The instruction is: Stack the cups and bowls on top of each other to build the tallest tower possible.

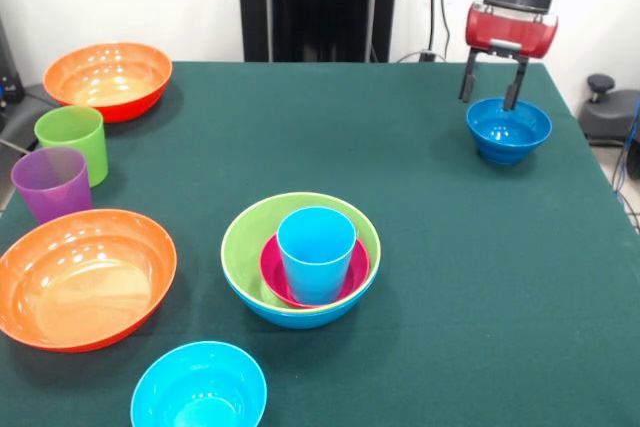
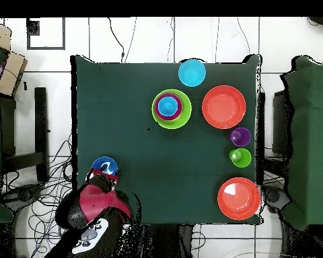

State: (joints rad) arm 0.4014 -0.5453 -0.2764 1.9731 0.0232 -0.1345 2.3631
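The tower (image 1: 300, 262) sits near the middle of the table (image 1: 450, 277): a blue bowl (image 1: 300, 315) at the bottom, a green bowl (image 1: 245, 237) nested in it, a magenta bowl (image 1: 272, 277) inside that, and a light blue cup (image 1: 316, 252) standing upright on top. Over at the far corner the gripper (image 1: 494, 87) hangs just above a dark blue bowl (image 1: 508, 130), its fingers (image 1: 467, 79) spread apart with nothing between them, tips at the bowl's rim. A cyan bowl (image 1: 199, 387) sits alone at the near edge. Along the other side stand two orange bowls (image 1: 82, 277) (image 1: 108, 77), well apart, with a purple cup (image 1: 52, 183) and a green cup (image 1: 72, 142) just beside each other between them.
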